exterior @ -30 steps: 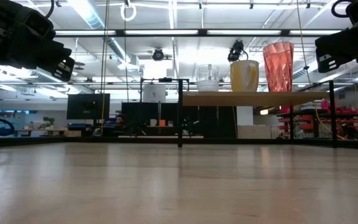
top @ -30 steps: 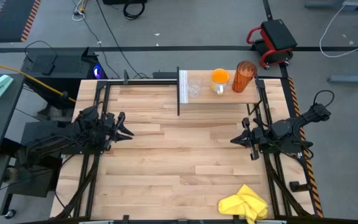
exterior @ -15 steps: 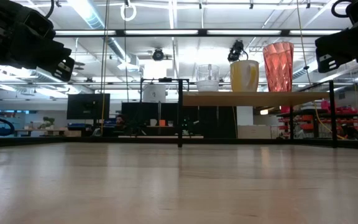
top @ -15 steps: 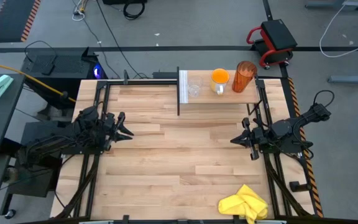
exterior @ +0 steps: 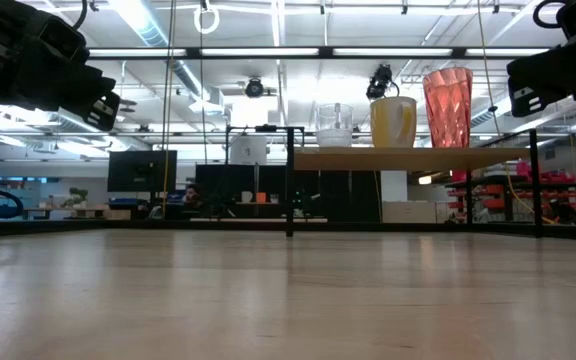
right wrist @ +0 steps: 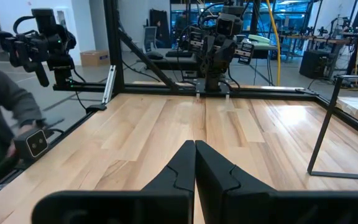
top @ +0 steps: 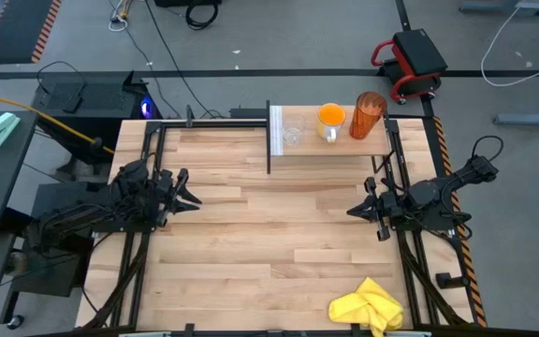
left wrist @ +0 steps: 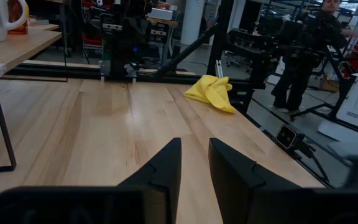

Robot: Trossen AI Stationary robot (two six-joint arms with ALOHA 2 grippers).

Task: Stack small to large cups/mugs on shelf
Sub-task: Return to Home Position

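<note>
While side by side, cups [top: 330, 118] on shelf [top: 326, 147]

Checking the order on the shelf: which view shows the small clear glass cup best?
Low view: the glass cup stands side-on on the shelf beside the orange mug, with its full outline visible. The high view shows only a faint ring from above. Left wrist view: cannot tell. Right wrist view: not in view.

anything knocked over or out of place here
Nothing stands out. The clear glass cup, orange mug and amber tumbler stand upright in a row on the shelf, smallest to tallest. A crumpled yellow cloth lies at the table edge. The left gripper and right gripper wait aside.
</note>
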